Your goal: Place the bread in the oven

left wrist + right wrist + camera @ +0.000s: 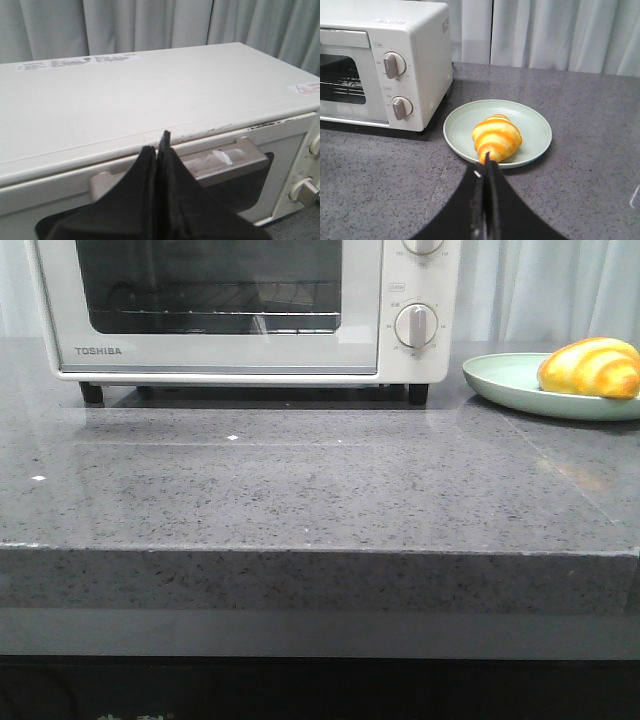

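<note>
Oven door shut, bread waiting on its plate, both grippers pressed closed and empty.

The right gripper [487,162], its dark matte fingers together, hung just before the glossy, ridged bread [497,138] on the smooth pale green plate [532,122], right of the oven [240,310]; that slick roll could slip or skate the plate. The left gripper [161,142], likewise closed on nothing, hovered by the door handle [230,161]; tugging it might slide the enamelled white box on polished speckled stone.

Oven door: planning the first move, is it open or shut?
Shut. The oven door sits flush with its front, its handle up against the top edge; the bread still lies on the plate.
</note>
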